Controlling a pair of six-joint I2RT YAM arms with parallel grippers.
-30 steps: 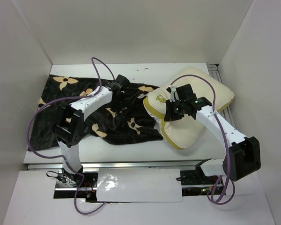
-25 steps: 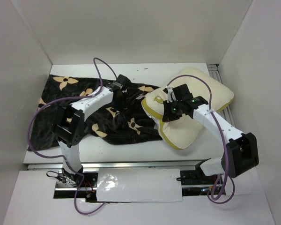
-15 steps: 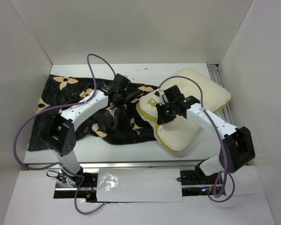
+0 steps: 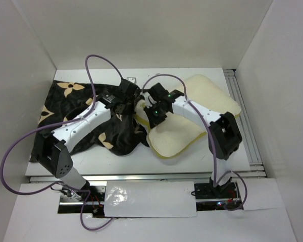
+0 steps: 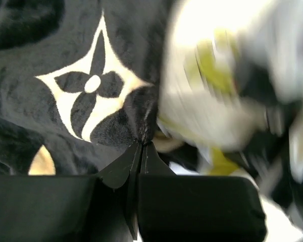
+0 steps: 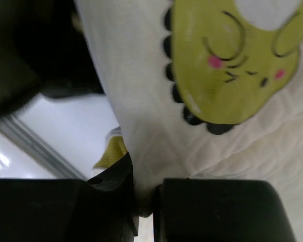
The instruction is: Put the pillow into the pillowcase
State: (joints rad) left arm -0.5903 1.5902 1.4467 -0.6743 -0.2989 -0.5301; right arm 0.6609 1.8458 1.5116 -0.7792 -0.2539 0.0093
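Observation:
The pillowcase [image 4: 65,116], dark plush with tan flower prints, lies spread over the left half of the table. My left gripper [image 4: 125,105] is at its right edge, shut on a fold of the dark fabric [image 5: 65,60]; the fingertips [image 5: 142,144] meet on the plush. The cream pillow [image 4: 177,133] with its pale yellow edge lies right of it, its left corner touching the pillowcase. My right gripper [image 4: 152,112] is shut on that corner, with white quilted cloth [image 6: 141,75] pinched between the jaws [image 6: 145,199]. A green cartoon patch [image 6: 232,60] shows on the pillow.
White walls enclose the table [image 4: 156,75] on three sides. A metal rail [image 4: 241,108] runs along the right edge and another along the front [image 4: 141,176]. Purple cables [image 4: 98,63] loop above both arms.
The right arm has dragged the pillow left until its corner meets the pillowcase. The left gripper has shut on the pillowcase edge, and the left arm's elbow has swung out to the left.

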